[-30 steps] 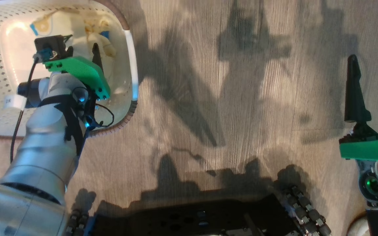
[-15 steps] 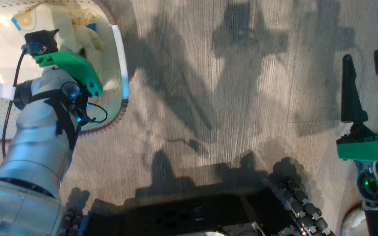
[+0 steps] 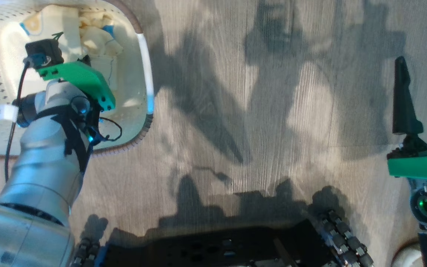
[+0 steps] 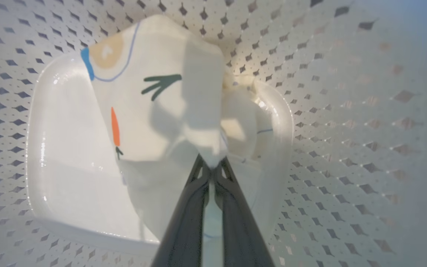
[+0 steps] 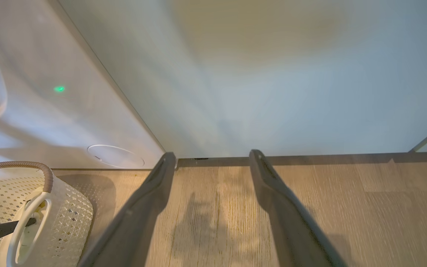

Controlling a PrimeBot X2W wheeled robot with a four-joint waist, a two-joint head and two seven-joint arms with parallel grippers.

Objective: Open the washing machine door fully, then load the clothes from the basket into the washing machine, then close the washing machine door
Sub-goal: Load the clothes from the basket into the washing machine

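Note:
The cream perforated basket (image 3: 145, 92) stands on the floor at the upper left of the head view, and my left arm reaches down into it. In the left wrist view my left gripper (image 4: 212, 167) is shut on a fold of a pale garment (image 4: 150, 111) printed with an orange carrot and a blue line. More pale yellow clothes (image 3: 98, 39) with a bit of blue lie bunched at the basket's far end. My right gripper (image 3: 423, 89) hangs open over bare floor at the right. The washing machine (image 5: 32, 111) shows its white front and round flap (image 5: 116, 155). Only the edge of its door is in view.
A pale green cabinet panel (image 5: 272, 74) stands straight ahead of the right gripper (image 5: 212, 155), meeting the wood floor (image 3: 254, 111). The basket (image 5: 61, 218) sits just in front of the washer. My dark wheeled base (image 3: 217, 248) lies along the bottom of the head view.
The head camera has swung slightly, shifting the whole picture. The left gripper's dark finger, plain beside the clothes a second ago, now sits tucked under its green mount. The right gripper stays open.

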